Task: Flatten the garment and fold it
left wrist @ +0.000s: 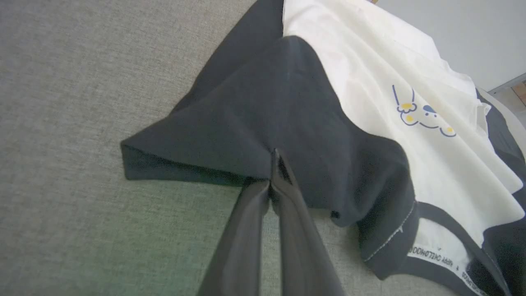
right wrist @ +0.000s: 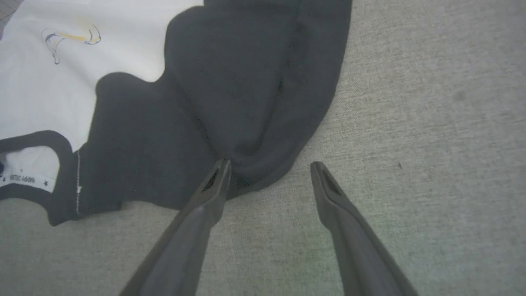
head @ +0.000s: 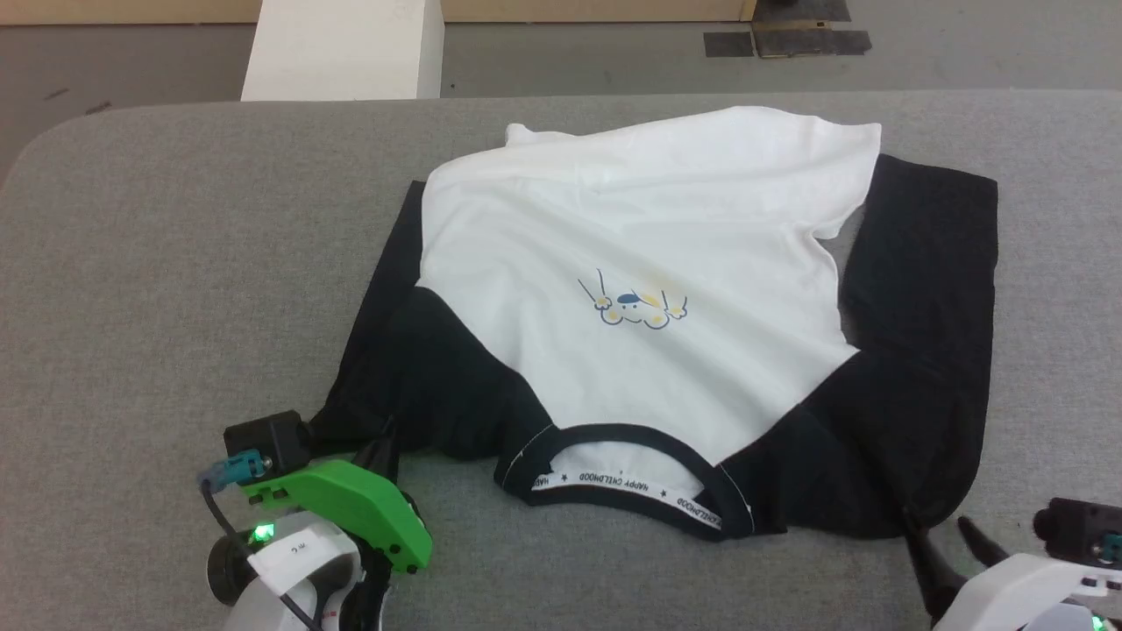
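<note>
The garment (head: 631, 254), a white T-shirt with black sleeves and a small blue-and-yellow chest print, lies crumpled on the grey table (head: 175, 263), its lettered neckband toward me. My left gripper (head: 381, 451) is shut on the near edge of the garment's black left sleeve (left wrist: 263, 119); in the left wrist view the two fingers (left wrist: 283, 213) meet on the fabric fold. My right gripper (head: 942, 530) stands open at the rounded near edge of the black right sleeve (right wrist: 246, 94), one fingertip (right wrist: 222, 168) touching the cloth and the other (right wrist: 318, 170) over bare table.
A white block (head: 346, 48) stands on the floor beyond the table's far edge. Dark patches (head: 789, 39) mark the floor at the back right. Bare grey tabletop stretches to the left of the shirt and along the near edge.
</note>
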